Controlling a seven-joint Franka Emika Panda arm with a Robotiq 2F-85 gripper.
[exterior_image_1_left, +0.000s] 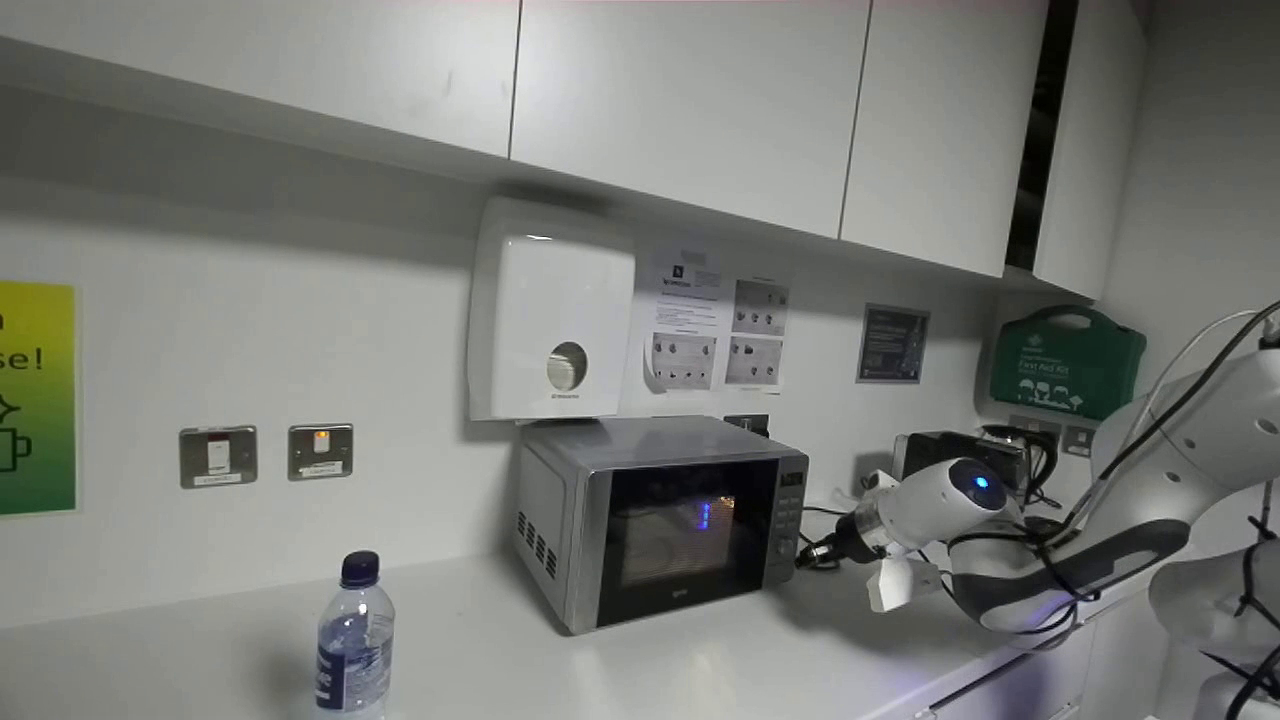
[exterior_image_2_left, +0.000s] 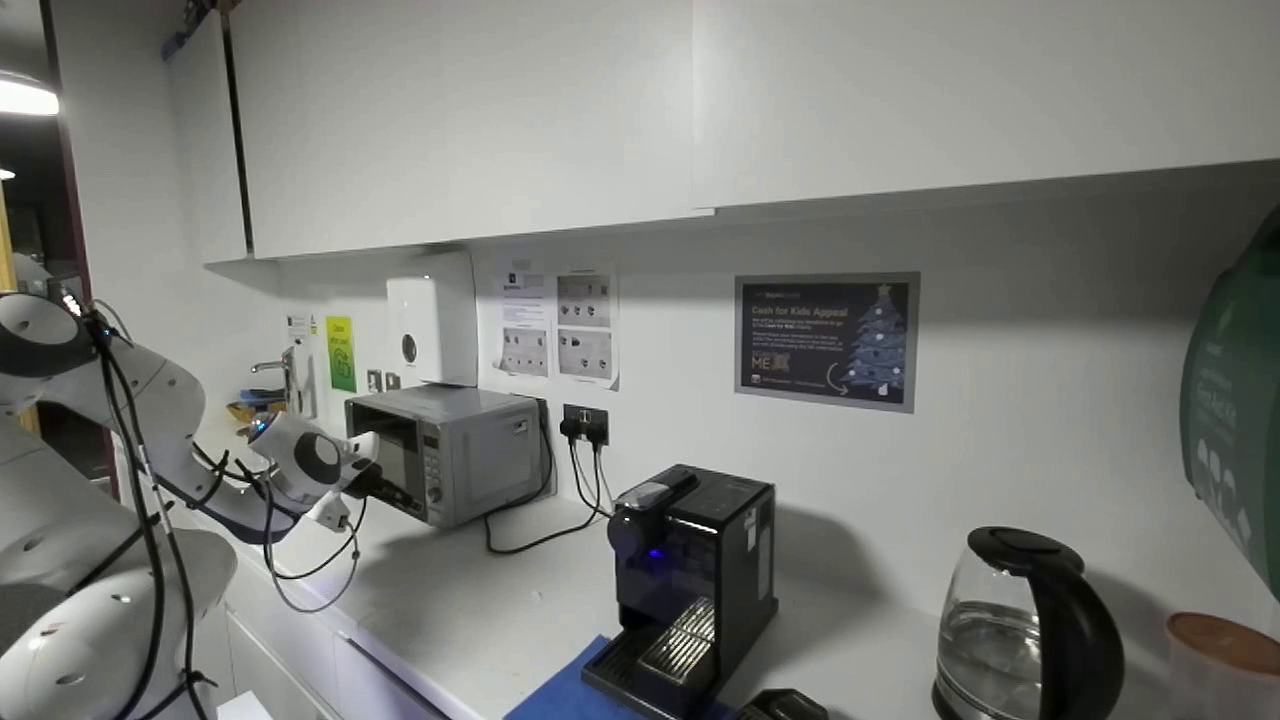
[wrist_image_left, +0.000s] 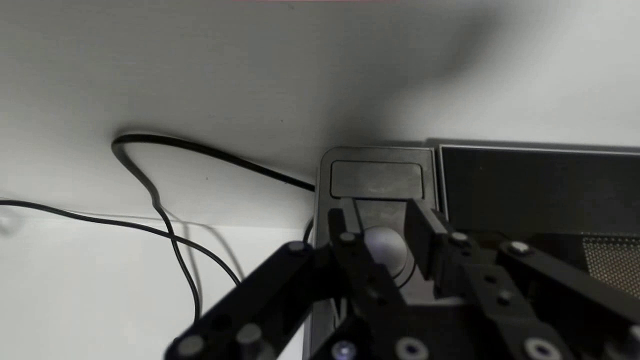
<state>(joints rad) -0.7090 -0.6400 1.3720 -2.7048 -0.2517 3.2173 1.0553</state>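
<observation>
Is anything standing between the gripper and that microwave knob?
Nothing visible stands in the way: in the wrist view, the knob shows between the fingers of the gripper. Whether they touch it is unclear.

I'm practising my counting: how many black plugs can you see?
2: in an exterior view, a left plug and a right plug, side by side in the wall socket beside the microwave. Others may be hidden.

Satin metallic microwave (exterior_image_2_left: 450, 455), its glossy glass-like door (exterior_image_1_left: 690, 540), smooth metallic knob (wrist_image_left: 386, 250), mostly matt tool (wrist_image_left: 384, 220), shiny plastic dispenser (exterior_image_1_left: 552, 310)
</observation>
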